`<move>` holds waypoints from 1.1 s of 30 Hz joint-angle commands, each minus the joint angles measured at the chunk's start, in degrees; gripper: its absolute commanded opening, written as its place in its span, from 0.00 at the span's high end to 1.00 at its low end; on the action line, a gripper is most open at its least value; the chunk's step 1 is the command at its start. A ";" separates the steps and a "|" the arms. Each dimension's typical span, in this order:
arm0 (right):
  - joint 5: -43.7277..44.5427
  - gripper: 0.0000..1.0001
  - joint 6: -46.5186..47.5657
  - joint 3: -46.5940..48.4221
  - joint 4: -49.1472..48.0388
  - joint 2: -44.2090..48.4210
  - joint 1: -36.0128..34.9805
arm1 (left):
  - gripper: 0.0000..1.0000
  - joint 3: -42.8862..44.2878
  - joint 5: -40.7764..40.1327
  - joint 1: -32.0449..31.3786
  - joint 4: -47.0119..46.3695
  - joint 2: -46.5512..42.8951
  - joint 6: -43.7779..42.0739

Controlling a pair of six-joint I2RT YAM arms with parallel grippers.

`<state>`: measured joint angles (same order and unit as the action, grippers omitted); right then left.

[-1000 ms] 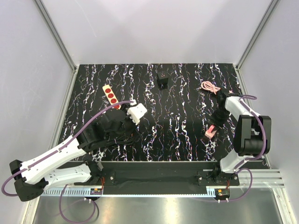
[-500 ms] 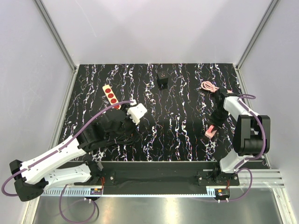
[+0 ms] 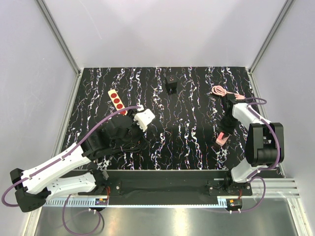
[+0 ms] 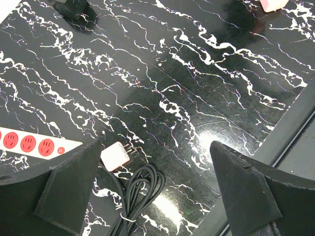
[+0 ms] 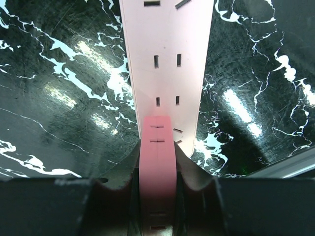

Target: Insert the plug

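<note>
My right gripper is shut on a dark pink plug and holds it against the near end of a pale pink socket strip. In the top view this gripper stands just above the strip at the right. The plug's pink cable lies coiled behind. My left gripper is open and empty above a small white plug with bare prongs and a black coiled cable. In the top view the left gripper hovers left of centre.
A white power strip with red outlets lies at the far left and shows in the left wrist view. A black adapter block stands at the back middle. The table's near edge runs past the left gripper.
My right arm has shifted slightly to the left over the pink strip, still holding the plug. The left arm has not moved.
</note>
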<state>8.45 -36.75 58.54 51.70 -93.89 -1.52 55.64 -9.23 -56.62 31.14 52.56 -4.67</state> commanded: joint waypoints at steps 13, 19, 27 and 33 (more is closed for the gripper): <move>-5.37 1.00 -3.94 -6.60 -4.24 -5.00 -0.50 | 0.01 -0.35 -0.52 -0.24 -1.52 -1.40 -0.87; -6.08 0.67 -3.24 -4.32 -3.01 -2.36 0.29 | 0.01 -0.27 -0.17 -0.24 -1.43 -0.96 -0.87; -5.55 0.52 -2.27 -1.86 -1.34 -1.13 0.29 | 0.01 -0.35 -0.35 -0.24 -1.43 -0.96 -0.96; -3.70 0.51 -1.92 0.16 1.03 0.72 0.38 | 0.01 -0.35 -0.08 -0.24 -1.43 -0.88 -0.96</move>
<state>4.56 -38.11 58.50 51.13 -92.75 -0.78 55.61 -9.23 -56.62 31.16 52.56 -4.71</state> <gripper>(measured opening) 0.490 0.984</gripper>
